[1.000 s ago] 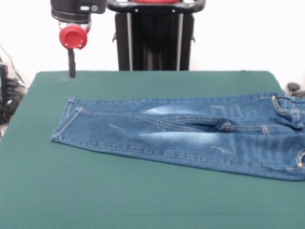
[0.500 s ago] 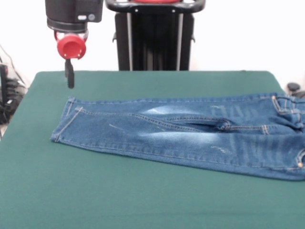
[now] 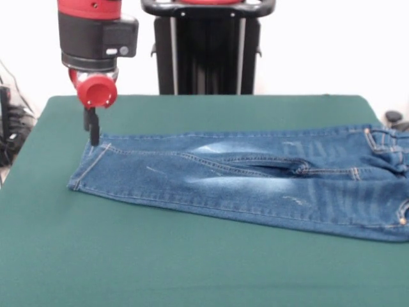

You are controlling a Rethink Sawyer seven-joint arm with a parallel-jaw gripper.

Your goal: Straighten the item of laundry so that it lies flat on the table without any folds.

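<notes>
the small pair of blue denim jeans [image 3: 249, 182], faded in pale patches and sewn with orange-tan stitching, lies lengthwise across the middle of the wide table with its dark green felt-like top [image 3: 160, 262]. the leg hems sit toward the picture's left and the waist end runs out past the right edge of the front view, so that end cannot be judged. the legs lie side by side, one seeming to overlap the other along the inseam, with a ridge of cloth near the crotch; that is probably the fold left to deal with.

the red and black arm's gripper [image 3: 94, 135] hangs down at the far hem corner, its dark tip right at the edge of the denim or just touching it; contact cannot be settled from this angle. a corner is a sensible place to take hold, since pulling from there would draw the leg outward and flatten it. two dark fingers show below the red knob, and the jaws are wide apart.

behind stands the black pedestal [image 3: 206, 48].
</notes>
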